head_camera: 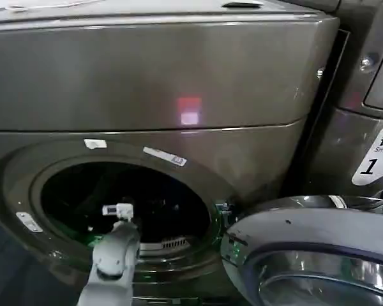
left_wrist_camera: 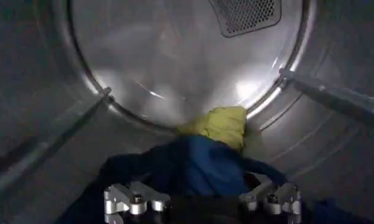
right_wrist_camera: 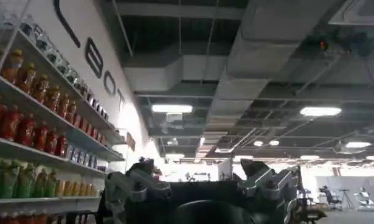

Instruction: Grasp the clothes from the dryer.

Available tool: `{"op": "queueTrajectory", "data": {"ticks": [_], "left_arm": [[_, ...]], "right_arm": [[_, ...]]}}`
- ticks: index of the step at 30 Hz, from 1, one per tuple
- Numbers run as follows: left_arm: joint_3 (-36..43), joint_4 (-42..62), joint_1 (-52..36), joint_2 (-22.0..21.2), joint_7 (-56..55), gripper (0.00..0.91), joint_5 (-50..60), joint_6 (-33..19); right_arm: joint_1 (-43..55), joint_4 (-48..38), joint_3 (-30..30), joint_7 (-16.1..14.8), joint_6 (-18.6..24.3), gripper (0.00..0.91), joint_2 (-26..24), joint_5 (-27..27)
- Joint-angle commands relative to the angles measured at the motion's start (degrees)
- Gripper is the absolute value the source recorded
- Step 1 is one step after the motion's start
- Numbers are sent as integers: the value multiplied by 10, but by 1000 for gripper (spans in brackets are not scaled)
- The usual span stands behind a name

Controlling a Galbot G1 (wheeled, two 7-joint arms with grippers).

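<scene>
One arm only is near: my left gripper (left_wrist_camera: 202, 201), jaws spread, is inside the dryer (head_camera: 242, 95), with the clothes (left_wrist_camera: 199, 164) lying straight ahead, just below it.

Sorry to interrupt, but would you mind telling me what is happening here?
The robot's left arm reaches through the open dryer porthole. Its left gripper, fingers open, hovers just above the clothes, a navy heap with a yellow-green piece behind it. Nothing is grasped yet. The right gripper is open too, pointing up towards the ceiling.
</scene>
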Motion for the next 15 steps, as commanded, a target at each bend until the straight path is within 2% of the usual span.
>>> {"op": "queueTrajectory", "data": {"ticks": [1,3,5,7,11,14,15], "left_arm": [[1,158,-119,-6,12,907,37,-54],[0,173,-131,-5,36,907,61,-67],[-1,183,-145,-2,112,907,176,-106],[-5,188,-163,-2,200,907,235,-106],[-21,193,-187,-3,362,907,398,-151],[-33,182,-186,-1,506,907,545,-241],[-33,172,-180,1,549,907,608,-285]], "right_arm": [[1,5,-4,0,0,907,3,0],[2,5,-6,0,0,907,4,0],[3,3,-9,-1,1,907,4,-1],[4,0,-13,-1,3,907,5,-1],[4,2,-18,-2,3,907,5,-1],[5,2,-19,-3,2,907,3,-1],[4,2,-20,-3,3,907,3,-1]]}}
